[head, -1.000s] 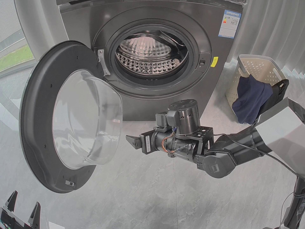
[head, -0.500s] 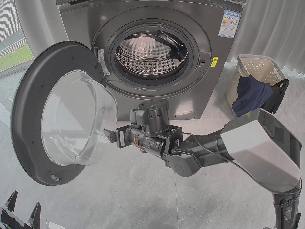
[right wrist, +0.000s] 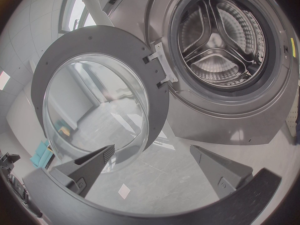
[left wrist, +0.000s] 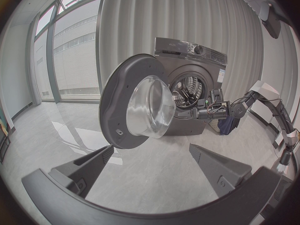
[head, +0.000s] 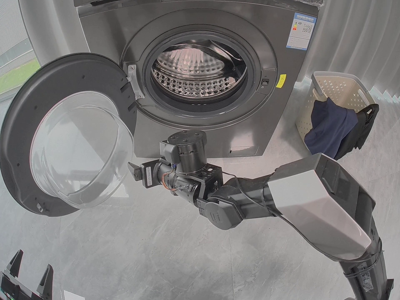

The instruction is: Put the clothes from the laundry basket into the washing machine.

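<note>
Grey steel front-loading washing machine [head: 104, 26] with bare drum, its round glass-bowled door [head: 50, 88] swung wide, and the beige plastic laundry basket [head: 339, 86] holding navy and black clothes [head: 329, 126], none loaded yet, sit respectively behind, just beside and well right of the empty, spread-fingered right gripper [head: 135, 175].

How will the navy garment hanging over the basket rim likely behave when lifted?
The navy garment drapes limply over the laundry basket rim, so it will probably sag and trail. It looks light, and the black garment touching it may drag along.

Grey tiled floor [head: 166, 251], pleated white curtain [head: 358, 30] behind, tall windows [left wrist: 75, 53] leftward.
</note>
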{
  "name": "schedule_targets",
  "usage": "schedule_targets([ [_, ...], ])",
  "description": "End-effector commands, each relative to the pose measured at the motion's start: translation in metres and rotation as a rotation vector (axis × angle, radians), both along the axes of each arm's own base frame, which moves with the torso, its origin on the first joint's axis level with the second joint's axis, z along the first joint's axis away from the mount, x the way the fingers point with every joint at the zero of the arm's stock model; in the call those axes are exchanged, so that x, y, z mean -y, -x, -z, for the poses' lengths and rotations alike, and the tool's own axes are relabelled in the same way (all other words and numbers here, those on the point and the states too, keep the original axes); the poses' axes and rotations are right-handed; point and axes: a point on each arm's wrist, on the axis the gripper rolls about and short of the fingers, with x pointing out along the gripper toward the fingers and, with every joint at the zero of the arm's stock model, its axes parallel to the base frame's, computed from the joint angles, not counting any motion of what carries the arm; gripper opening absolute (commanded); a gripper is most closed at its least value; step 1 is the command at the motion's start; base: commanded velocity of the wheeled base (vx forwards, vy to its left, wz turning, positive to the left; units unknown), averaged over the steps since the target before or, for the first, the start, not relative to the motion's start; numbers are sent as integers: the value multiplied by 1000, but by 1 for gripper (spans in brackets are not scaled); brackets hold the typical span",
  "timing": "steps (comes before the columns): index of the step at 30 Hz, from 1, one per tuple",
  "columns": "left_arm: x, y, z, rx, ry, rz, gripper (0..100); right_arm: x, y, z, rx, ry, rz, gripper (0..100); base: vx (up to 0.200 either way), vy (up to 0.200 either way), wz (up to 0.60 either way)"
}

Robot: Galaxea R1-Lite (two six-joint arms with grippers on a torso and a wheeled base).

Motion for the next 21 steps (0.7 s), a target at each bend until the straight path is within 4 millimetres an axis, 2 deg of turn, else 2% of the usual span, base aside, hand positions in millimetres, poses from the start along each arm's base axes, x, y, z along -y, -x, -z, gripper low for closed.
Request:
schedule_targets([
  [1, 0, 0, 5, -1, 1, -2, 100, 1, 1, 6, -13, 13, 0, 100, 0, 0, 0],
  [4, 0, 0, 5, 1, 1, -1, 100, 7, 6, 5, -22, 29, 12, 100, 0, 0, 0],
  [6, 0, 0, 5, -3, 1, -1, 100, 23, 13, -12, -23, 31, 25, 100, 0, 0, 0],
  [7, 0, 0, 5, -3, 1, -1, 100, 38, 17, -23, -26, 35, 39, 100, 0, 0, 0],
  [8, 0, 0, 5, -1, 1, -1, 100, 41, 19, -26, -25, 34, 42, 100, 0, 0, 0],
  [9, 0, 0, 5, -1, 1, -2, 100, 65, 23, -41, -27, 34, 70, 100, 0, 0, 0],
  [11, 0, 0, 5, -3, 1, -2, 100, 99, 34, -55, -33, 43, 105, 100, 0, 0, 0],
  [14, 0, 0, 5, -1, -1, -2, 100, 157, 65, -73, -34, 50, 159, 100, 0, 0, 0],
  [19, 0, 0, 5, -1, -1, -1, 100, 247, 127, -82, -9, 46, 258, 100, 0, 0, 0],
  [21, 0, 0, 5, -1, -1, -1, 100, 251, 131, -83, -5, 44, 264, 100, 0, 0, 0],
])
